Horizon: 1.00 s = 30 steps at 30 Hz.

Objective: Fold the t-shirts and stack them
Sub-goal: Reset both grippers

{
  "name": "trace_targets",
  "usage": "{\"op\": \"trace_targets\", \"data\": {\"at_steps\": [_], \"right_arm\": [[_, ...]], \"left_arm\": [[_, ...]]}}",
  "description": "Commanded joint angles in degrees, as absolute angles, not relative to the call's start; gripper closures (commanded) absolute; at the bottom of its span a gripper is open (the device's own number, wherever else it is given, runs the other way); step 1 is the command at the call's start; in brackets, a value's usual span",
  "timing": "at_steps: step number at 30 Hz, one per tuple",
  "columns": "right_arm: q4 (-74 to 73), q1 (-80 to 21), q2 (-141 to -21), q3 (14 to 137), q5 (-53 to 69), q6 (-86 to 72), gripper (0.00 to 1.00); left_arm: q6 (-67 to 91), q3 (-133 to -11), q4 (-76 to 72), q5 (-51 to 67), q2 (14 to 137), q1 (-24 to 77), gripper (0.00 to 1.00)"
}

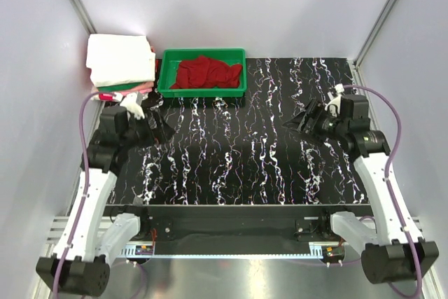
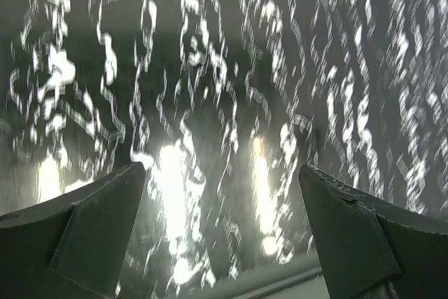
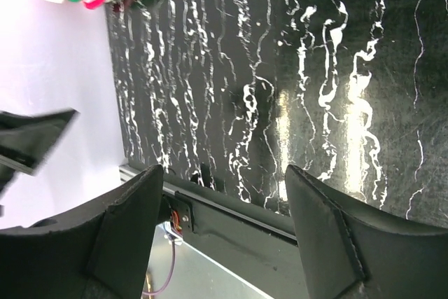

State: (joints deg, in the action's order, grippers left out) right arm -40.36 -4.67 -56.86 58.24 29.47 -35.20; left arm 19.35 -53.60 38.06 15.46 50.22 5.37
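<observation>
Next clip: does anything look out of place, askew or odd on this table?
Only one thing: a red t-shirt lies crumpled, unfolded, inside the green tray, while the other shirts sit folded in a stack at the far left corner, white on top. Nothing looks spilled or damaged.

Left of the green tray [image 1: 203, 92], the stack of t-shirts [image 1: 120, 68]: lower layers are hidden under the white t-shirt [image 1: 115, 50], with only thin coloured edges visible. Right wrist view: the stack is cut by the top edge and blurred. Left wrist view: the tray is a blurred green strip, cut off at the top.

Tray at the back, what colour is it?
The tray is green, clearest in the top view.
</observation>
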Motion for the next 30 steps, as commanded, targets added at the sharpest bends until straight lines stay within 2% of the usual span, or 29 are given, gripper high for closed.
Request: {"op": "trace_targets", "data": {"at_steps": [1, 5, 7, 12, 17, 30], "right_arm": [[-42.53, -5.1, -53.45, 57.48, 27.16, -36.21, 0.22], [-44.56, -5.1, -49.84, 56.6, 24.88, -36.12, 0.21], [-45.78, -5.1, -48.61, 56.69, 24.43, -36.21, 0.21], [-49.65, -5.1, -45.8, 59.76, 22.33, -34.63, 0.2], [-51.85, -5.18, -44.73, 61.0, 19.16, -33.14, 0.19], [-49.22, -5.1, -46.76, 60.56, 20.56, -32.35, 0.17]], "left_arm": [[18.52, -50.63, 42.97, 14.53, 45.02, 5.62, 0.01], [18.8, -47.21, 39.74, 21.26, 40.7, 5.62, 0.01], [20.91, -43.18, 36.31, 20.4, 38.25, 5.62, 0.01], [20.13, -42.72, 34.02, 20.39, 35.69, 5.62, 0.01], [20.04, -43.06, 34.54, 20.74, 36.91, 5.71, 0.01], [20.04, -43.15, 34.63, 21.18, 38.14, 5.62, 0.01]]}}
